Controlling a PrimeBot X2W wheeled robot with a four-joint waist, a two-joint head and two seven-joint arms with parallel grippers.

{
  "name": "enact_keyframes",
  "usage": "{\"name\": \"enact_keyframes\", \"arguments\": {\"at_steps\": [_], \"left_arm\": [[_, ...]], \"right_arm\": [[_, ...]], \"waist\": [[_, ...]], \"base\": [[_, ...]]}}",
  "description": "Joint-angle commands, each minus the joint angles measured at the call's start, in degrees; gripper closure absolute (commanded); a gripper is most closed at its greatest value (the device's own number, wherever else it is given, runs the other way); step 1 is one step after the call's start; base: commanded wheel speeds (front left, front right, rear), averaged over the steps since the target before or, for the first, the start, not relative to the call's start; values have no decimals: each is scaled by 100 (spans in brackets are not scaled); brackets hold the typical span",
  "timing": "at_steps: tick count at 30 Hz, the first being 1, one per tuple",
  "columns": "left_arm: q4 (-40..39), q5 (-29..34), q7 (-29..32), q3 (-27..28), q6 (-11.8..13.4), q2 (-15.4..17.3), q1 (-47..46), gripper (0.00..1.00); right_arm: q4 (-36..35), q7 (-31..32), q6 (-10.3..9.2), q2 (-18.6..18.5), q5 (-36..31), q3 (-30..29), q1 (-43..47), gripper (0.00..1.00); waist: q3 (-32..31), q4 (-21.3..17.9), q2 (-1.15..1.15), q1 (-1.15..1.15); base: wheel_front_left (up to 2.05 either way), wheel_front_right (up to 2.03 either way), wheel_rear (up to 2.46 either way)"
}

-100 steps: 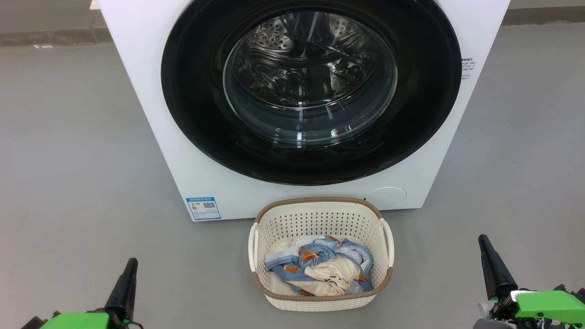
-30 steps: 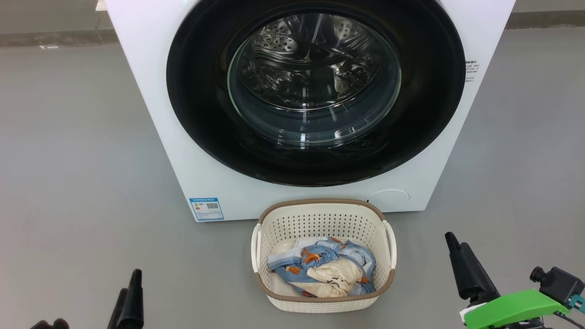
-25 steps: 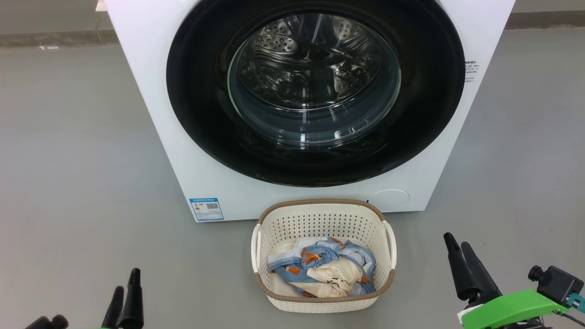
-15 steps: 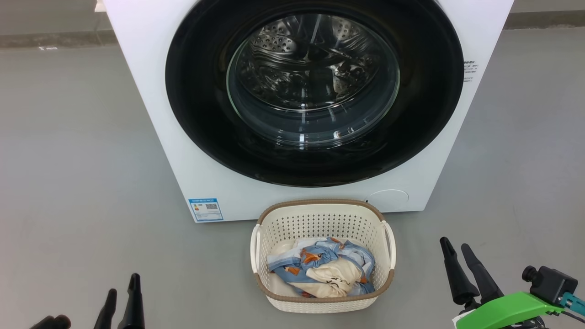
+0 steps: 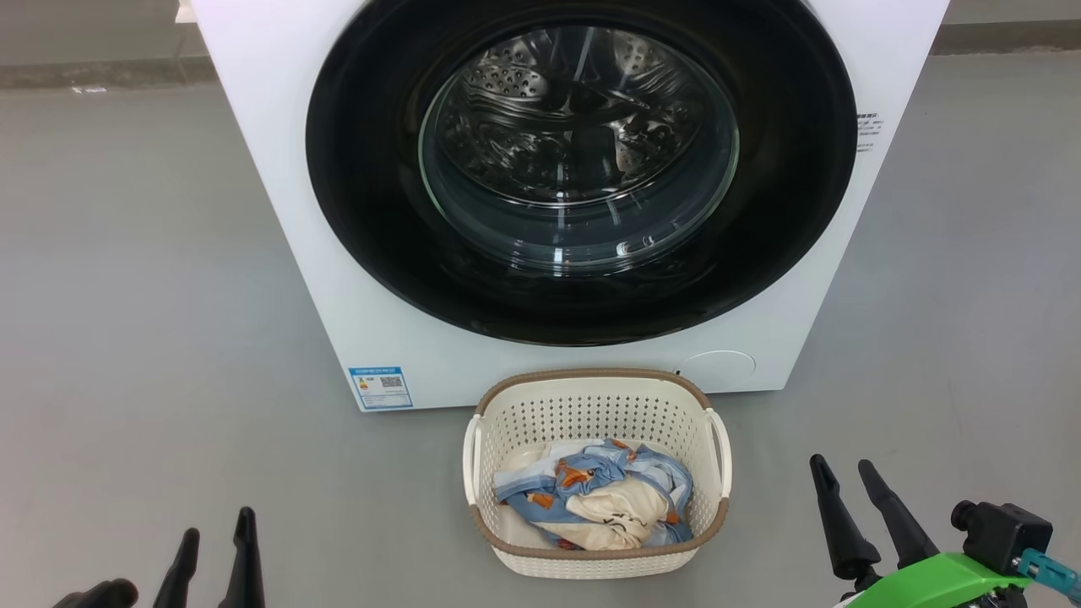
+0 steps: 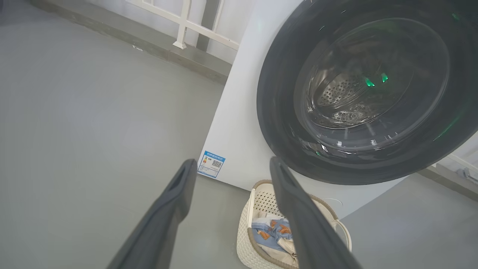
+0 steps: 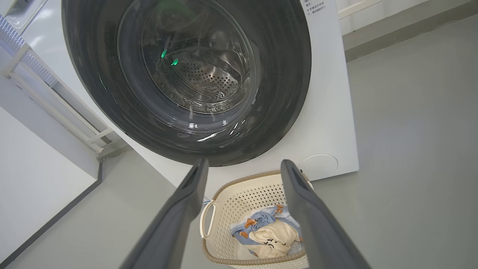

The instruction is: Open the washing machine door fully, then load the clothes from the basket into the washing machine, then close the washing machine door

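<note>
Grey floor (image 5: 127, 295); round glossy black door (image 5: 578, 160) seemingly shut on the white box-shaped machine (image 5: 405, 355), blue-and-cream clothes (image 5: 591, 498) in the cream perforated basket (image 5: 591, 414) before it. Left gripper (image 5: 218, 523), right gripper (image 5: 839, 463): fingers apart, empty. Opening first: we must catch the door's edge.

Smooth grey floor (image 5: 127, 295) all around me, low darker kerb (image 5: 84, 72) along its far edge, white railing (image 6: 183, 26) standing on it, plain white wall panel (image 7: 33, 160)

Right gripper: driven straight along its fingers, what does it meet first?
Probably the washing machine, near the lower rim of its closed door, passing above the basket. The right gripper has a free way there, though depth is unclear.
</note>
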Motion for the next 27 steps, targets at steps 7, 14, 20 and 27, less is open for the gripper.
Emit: {"name": "enact_keyframes", "arguments": {"at_steps": [7,14,20,27], "left_arm": [[-361,832,-203,71,-28,176,-24,0],[-442,1336,-322,62,-6,200,70,0],[-481,1680,-406,71,-6,208,110,0],[-506,2157,-524,100,-14,219,168,0]], "right_arm": [[-165,-234,7,-45,-768,41,-33,0],[-280,-352,8,-36,-1297,-26,21,0],[-338,-436,8,-63,-1654,-8,39,0],[-387,-553,9,-65,-2146,-38,98,0]], "waist": [[13,8,0,0],[0,-25,0,0],[-7,-51,0,0],[-20,-83,0,0]], "base": [[0,0,0],[0,0,0],[0,0,0],[0,0,0]]}}
